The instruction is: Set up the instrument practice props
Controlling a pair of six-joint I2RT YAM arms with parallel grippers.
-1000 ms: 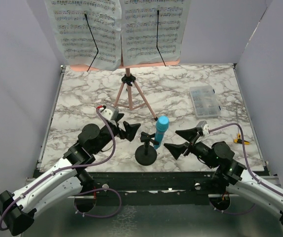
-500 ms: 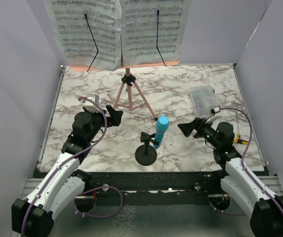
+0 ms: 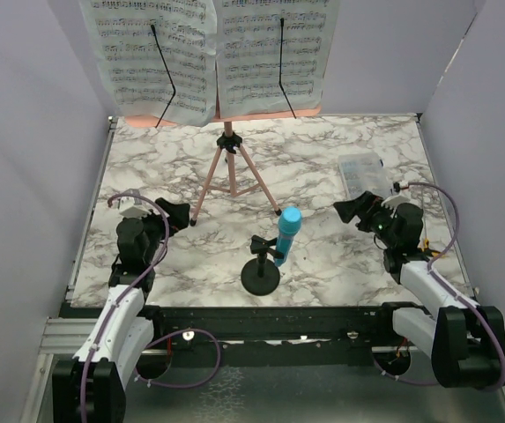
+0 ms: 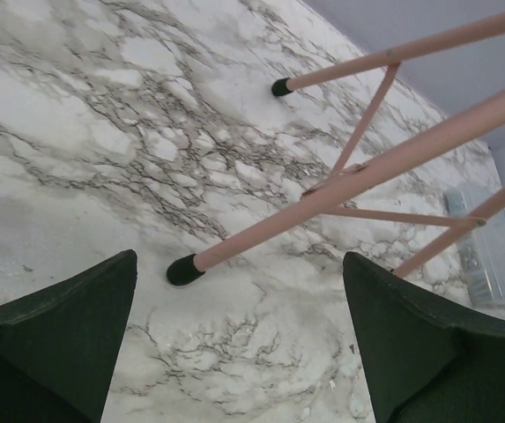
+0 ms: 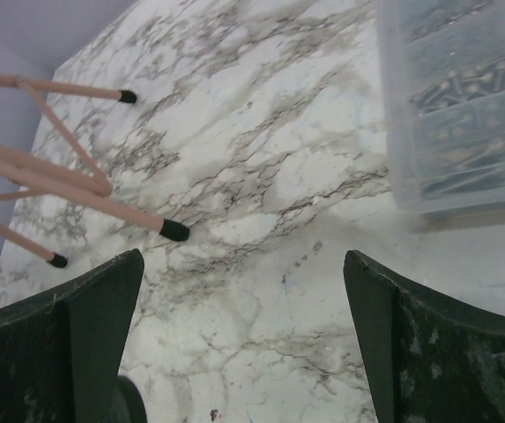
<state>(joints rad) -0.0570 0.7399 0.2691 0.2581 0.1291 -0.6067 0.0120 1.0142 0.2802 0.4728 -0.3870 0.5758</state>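
The pink music stand (image 3: 226,163) is upright at the back on its tripod legs (image 4: 340,185), with two white sheet-music pages (image 3: 151,57) (image 3: 274,53) held on it by black clips. The blue microphone (image 3: 287,231) sits tilted in the black round-based mic stand (image 3: 260,278) at the front centre. My left gripper (image 3: 178,214) is open at the left, with one black-capped tripod foot (image 4: 184,270) just ahead of it. My right gripper (image 3: 349,210) is open at the right, facing the tripod feet (image 5: 174,230). Both grippers (image 4: 239,339) (image 5: 243,344) are over bare marble.
A clear plastic compartment box (image 3: 364,179) lies right of the tripod, just beyond my right gripper and close to its right finger (image 5: 464,97). Grey walls close in the marble table (image 3: 323,145) on the left, right and back.
Both arms have drawn back from the microphone and swung outward, the left toward the left edge, the right toward the clear box. Both grippers stayed open. The props have not moved.
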